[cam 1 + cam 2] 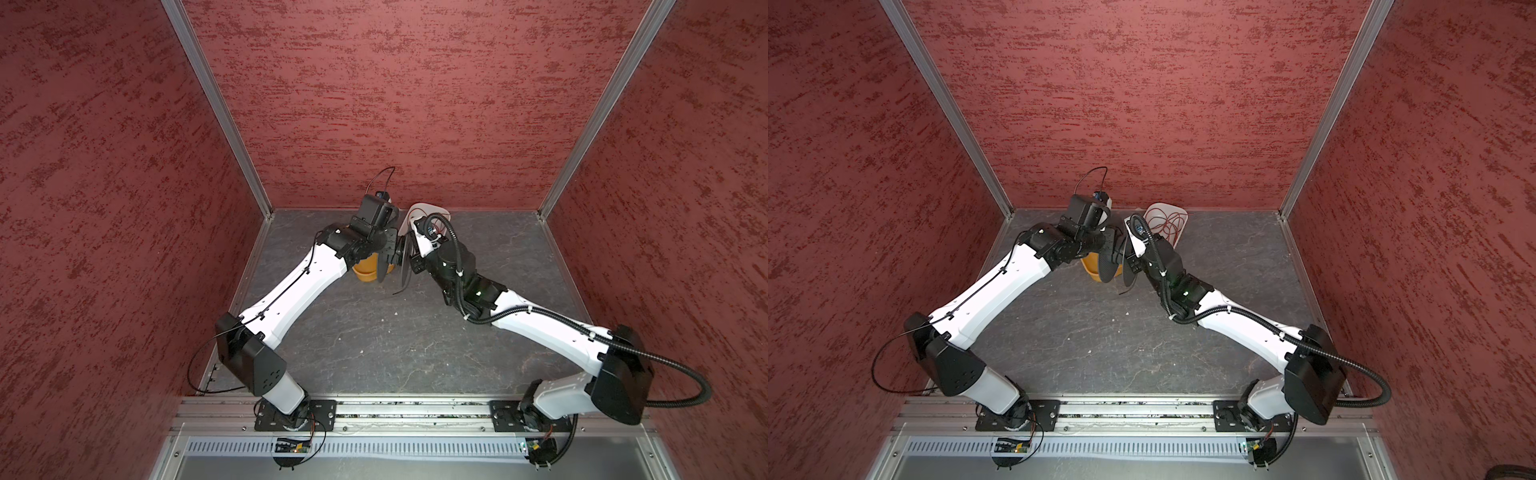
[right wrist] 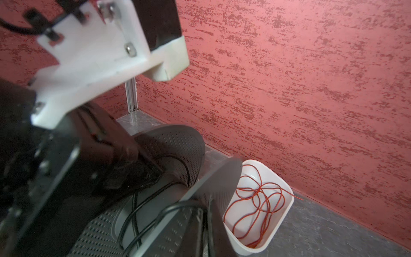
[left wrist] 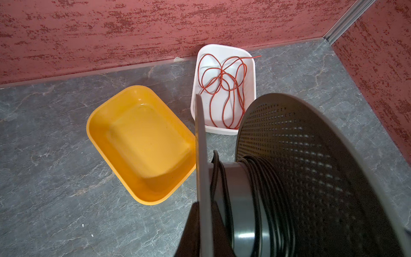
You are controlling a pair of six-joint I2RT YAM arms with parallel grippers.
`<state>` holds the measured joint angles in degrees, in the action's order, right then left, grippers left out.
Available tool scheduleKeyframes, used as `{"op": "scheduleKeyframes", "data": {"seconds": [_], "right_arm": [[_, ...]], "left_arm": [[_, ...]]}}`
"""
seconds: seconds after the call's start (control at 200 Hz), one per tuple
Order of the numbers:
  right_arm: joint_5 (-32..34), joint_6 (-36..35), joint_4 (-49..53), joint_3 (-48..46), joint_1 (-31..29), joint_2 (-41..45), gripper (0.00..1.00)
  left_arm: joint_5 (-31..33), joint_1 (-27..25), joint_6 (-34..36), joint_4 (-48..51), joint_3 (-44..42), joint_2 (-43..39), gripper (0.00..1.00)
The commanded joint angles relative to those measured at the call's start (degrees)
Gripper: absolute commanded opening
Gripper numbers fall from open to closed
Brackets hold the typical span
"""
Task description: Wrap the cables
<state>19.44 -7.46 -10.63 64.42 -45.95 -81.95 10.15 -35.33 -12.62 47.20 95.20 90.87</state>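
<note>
Red, rough-textured walls [image 1: 374, 104] close off 3 sides of a grey, veined tabletop [image 1: 374, 353]. From where I stand the 2 arms lean in from the near rail and meet over its far half. Between them hangs a black spool [image 3: 311, 166] with 2 perforated flanges, turned so the flanges stand on edge, clear of the surface.

The left gripper [image 3: 203, 222] has its jaws closed on the rim of 1 flange. In the left wrist view a dark finger sits on each face of that thin disc. The right gripper [image 2: 206, 227] comes in from the opposite side, with its jaws drawn together at the edge of the other flange. A black strand arcs right up to them, but the blur keeps me from telling whether they pinch the strand, the rim or both.

The black cable [image 3: 266, 200] is mostly on the spool. Several turns lie side by side around the grey hub, packed against the wide flange, and a couple more sit close to the thin one. In both top views a short loose end [image 1: 400, 291] dangles below the spool, over bare tabletop.

Near the spool, partly under the left arm's wrist in the top views, a yellow tray [image 3: 144, 144] rests flat on the tabletop. Just beside it, against the back wall, a white tray [image 3: 222, 131] holds a loose tangle of red cord [image 3: 222, 82], with 1 end poking out over the rim.
</note>
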Motion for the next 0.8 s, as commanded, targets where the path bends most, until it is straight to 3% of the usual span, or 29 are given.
{"op": "scheduleKeyframes", "data": {"seconds": [0.0, 0.281, 0.546, 0.792], "right_arm": [[-3.47, 3.02, 4.17, 2.99, 4.98, -0.94, 0.09], [-15.2, 7.39, 5.72, 3.48, 12.83, -3.44, 0.11], [-25.72, 10.65, -1.08, -4.63, 18.99, -3.21, 0.13], [-34.74, 12.24, -9.18, -14.47, 21.49, -1.63, 0.24]], "left_arm": [[-6.19, -1.38, 3.08, -0.02, 2.8, -2.51, 0.0], [-9.73, -0.96, 3.66, -0.92, 2.34, -4.51, 0.0], [-16.05, 0.56, 1.63, -3.75, 0.77, -7.16, 0.0], [-24.84, 4.03, -2.13, -9.75, -2.14, -10.49, 0.0]]}}
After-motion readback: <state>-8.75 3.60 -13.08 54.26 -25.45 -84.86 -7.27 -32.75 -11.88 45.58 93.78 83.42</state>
